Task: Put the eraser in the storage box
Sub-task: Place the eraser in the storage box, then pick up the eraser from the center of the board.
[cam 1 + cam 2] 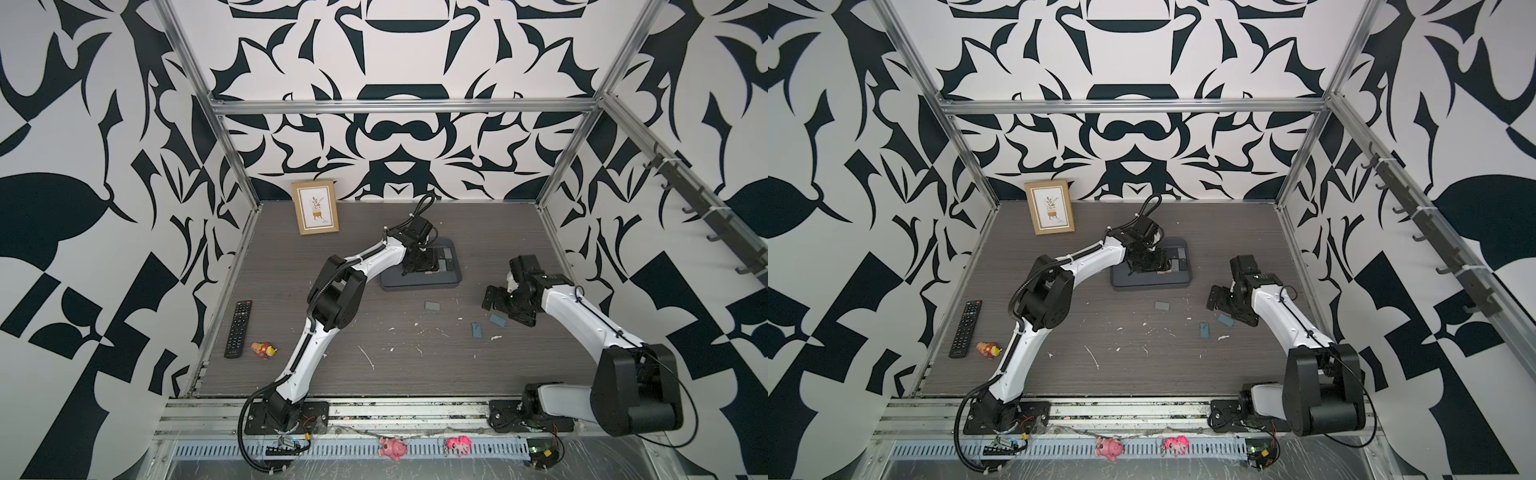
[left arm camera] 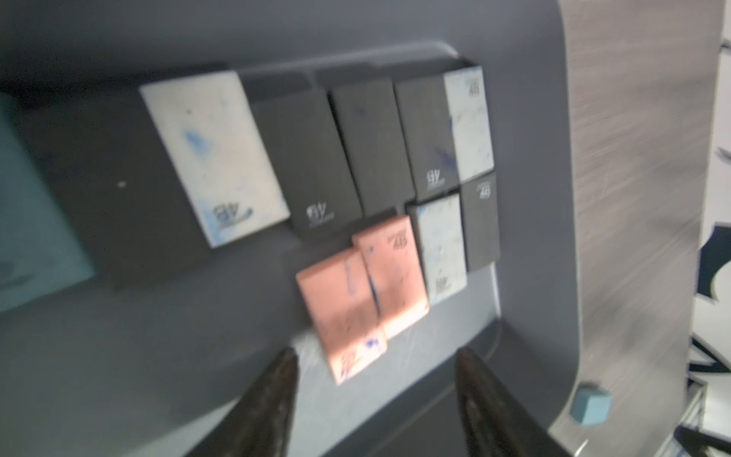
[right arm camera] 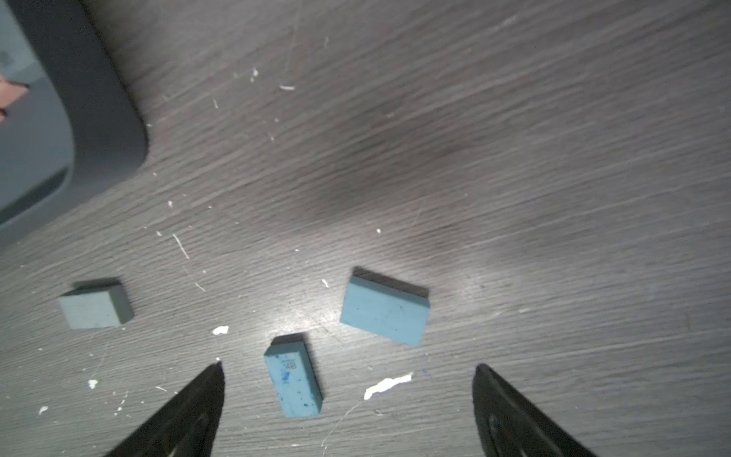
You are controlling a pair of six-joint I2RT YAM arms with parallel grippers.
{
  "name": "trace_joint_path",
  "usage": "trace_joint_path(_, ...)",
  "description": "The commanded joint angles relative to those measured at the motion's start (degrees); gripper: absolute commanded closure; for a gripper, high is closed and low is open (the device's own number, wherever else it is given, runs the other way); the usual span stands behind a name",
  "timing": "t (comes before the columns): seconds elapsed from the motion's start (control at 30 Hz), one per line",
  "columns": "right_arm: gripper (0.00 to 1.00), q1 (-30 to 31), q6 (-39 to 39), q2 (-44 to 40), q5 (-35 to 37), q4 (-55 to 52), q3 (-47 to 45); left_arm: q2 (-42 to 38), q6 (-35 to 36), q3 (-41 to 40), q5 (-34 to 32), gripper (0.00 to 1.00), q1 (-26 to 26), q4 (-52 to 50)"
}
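So the left gripper is over the box, which sits far-middle on the table. Its jaws are a fair way apart with nothing pinched between them. A pink eraser lies flat on the box floor right off the fingertips, and neither tip touches it. It's snug against the other pink eraser. Past those two the box holds a bunch of black erasers and white erasers, packed side by side. That wrist view is a bit blurry, so I can't read the prints on them properly.

The right gripper is over on the right side, hanging above bare table with its jaws spread wide and holding nothing. Two blue erasers lie loose on the table there, nearer than the box and to its right, and a grey one lies straight in front of the box, each apart from the others. One of them lines up between the right fingers in the wrist view, untouched.

On the left side there's a remote with a small toy just beside it, and a picture frame stands against the far wall.
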Motion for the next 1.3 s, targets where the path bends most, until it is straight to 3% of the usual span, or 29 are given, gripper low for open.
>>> trace_joint_path(0.0,0.01,-1.0,0.8,0.1,0.2,1.4,0.1,-7.3,0.5,-2.4,0.2,0.17,-0.2,1.0)
trace_joint_path(0.1,0.01,-1.4,0.7,3.2,-0.8,3.3,0.6,-11.5,0.5,-4.8,0.8,0.00,-0.2,1.1)
trace_joint_path(0.3,0.01,-1.4,0.1,9.7,-2.4,7.1,1.2,-21.8,-0.3,-14.0,1.8,0.01,-0.6,4.0)
trace_joint_path(0.6,0.01,-0.4,0.3,10.6,-5.2,10.3,-1.8,-31.5,-1.2,-24.6,2.3,0.01,-0.9,6.6)
trace_joint_path(0.97,0.01,10.6,11.9,3.1,-6.5,10.9,-5.4,-33.0,-1.1,-26.8,2.3,0.01,-0.9,7.0)
trace_joint_path(1.27,0.02,10.7,7.1,5.5,0.3,7.8,-3.7,-32.9,-1.0,-27.4,2.6,0.01,-1.6,6.9)
